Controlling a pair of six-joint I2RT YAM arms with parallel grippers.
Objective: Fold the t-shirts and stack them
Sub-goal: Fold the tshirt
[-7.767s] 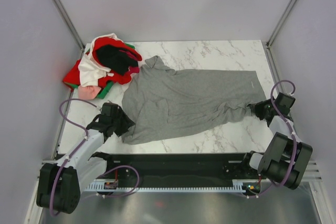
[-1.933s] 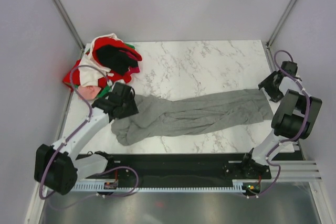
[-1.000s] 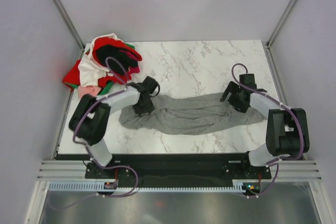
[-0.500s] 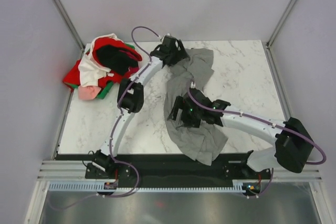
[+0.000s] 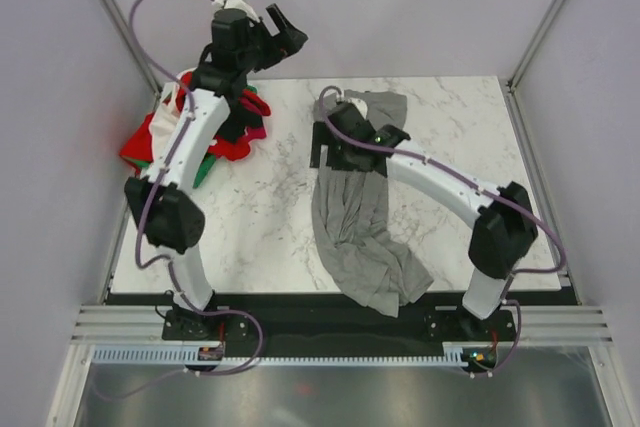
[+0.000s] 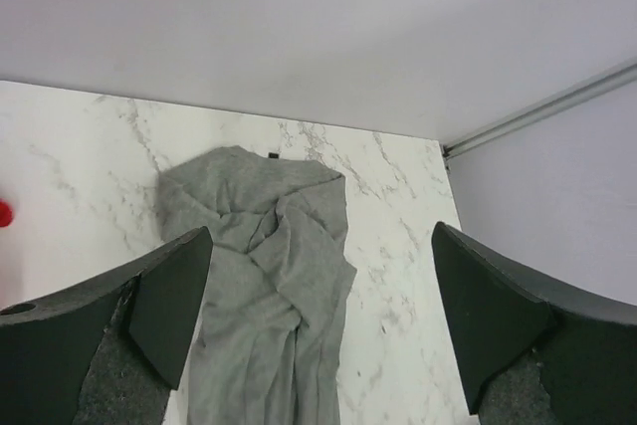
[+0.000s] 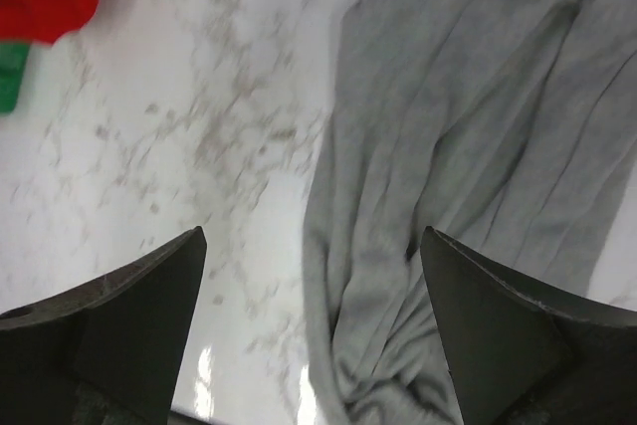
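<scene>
Your left gripper [image 6: 320,234] is spread wide and empty. The grey t-shirt [image 5: 355,217] lies bunched in a long strip on the marble table [image 5: 450,117], well beyond those jaws. Your right gripper [image 7: 311,236], also wide open and holding nothing, hangs over that shirt's edge. The coloured t-shirts [image 5: 215,122] sit heaped far outside its jaws.

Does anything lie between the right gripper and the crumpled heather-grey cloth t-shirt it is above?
Nothing visible does. The right gripper hangs open right over the heather-grey t-shirt, with only air between. The heap of red, white and black shirts sits apart at the far-left corner of the marble table.
</scene>
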